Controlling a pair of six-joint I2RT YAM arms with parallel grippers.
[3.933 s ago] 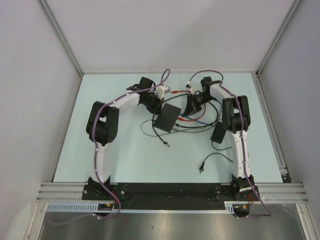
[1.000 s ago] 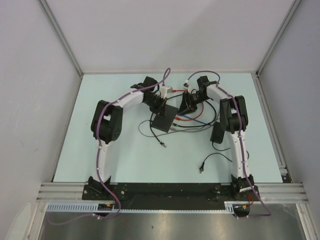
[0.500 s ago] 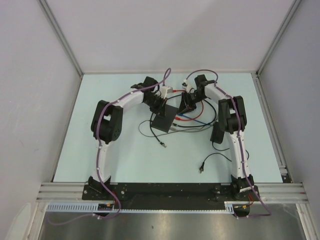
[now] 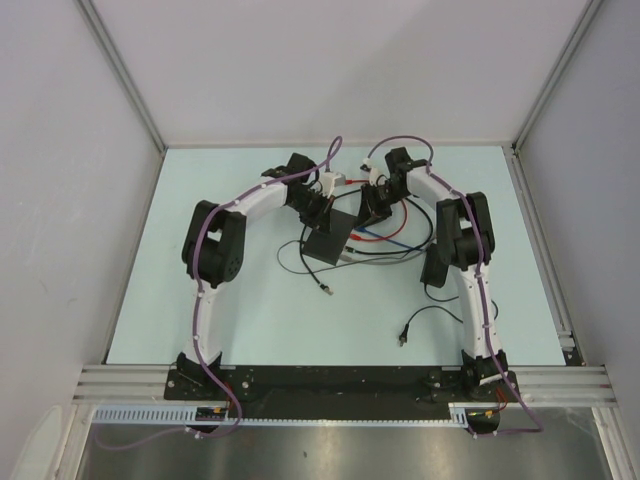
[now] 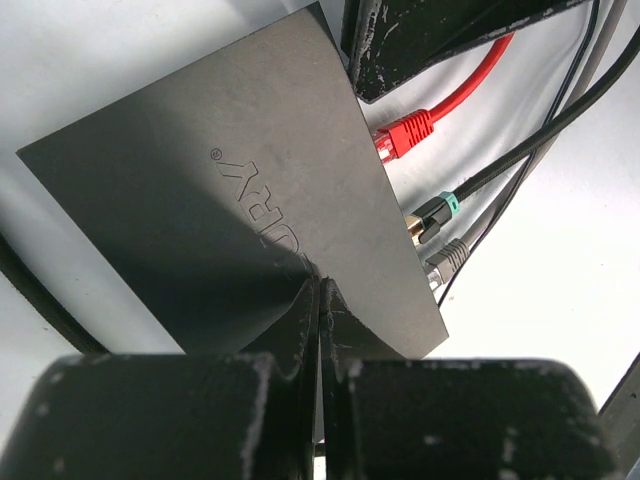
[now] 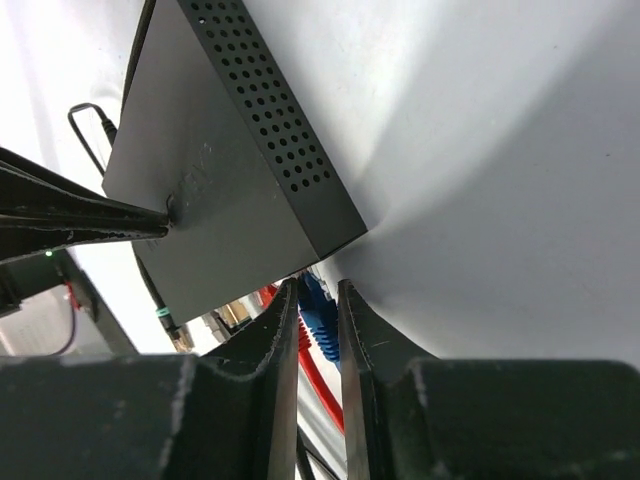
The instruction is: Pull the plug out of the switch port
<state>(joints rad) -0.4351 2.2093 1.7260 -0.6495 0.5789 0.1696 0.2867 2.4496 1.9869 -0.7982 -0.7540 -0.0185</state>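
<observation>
The switch (image 4: pixel 332 236) is a flat matte-black box lying mid-table; it also shows in the left wrist view (image 5: pixel 220 200) and the right wrist view (image 6: pixel 225 190). A red plug (image 5: pixel 405 132), a black plug with a teal band (image 5: pixel 432 212) and a grey plug (image 5: pixel 447 262) sit in its sockets. A blue plug (image 6: pixel 318 322) sits in the end socket. My left gripper (image 5: pixel 322 284) is shut, its tips pressed on the switch's top. My right gripper (image 6: pixel 318 286) is closed on the blue plug, one finger on either side, right at the switch's edge.
Red, blue, grey and black cables (image 4: pixel 392 240) trail right from the switch under my right arm. A black adapter brick (image 4: pixel 435 267) lies by the right arm. Loose cable ends lie in front (image 4: pixel 403 338) and left of centre (image 4: pixel 327 287).
My right gripper has moved left, up to the switch's socket edge, and now straddles the blue plug. The left gripper stays pressed on the switch.
</observation>
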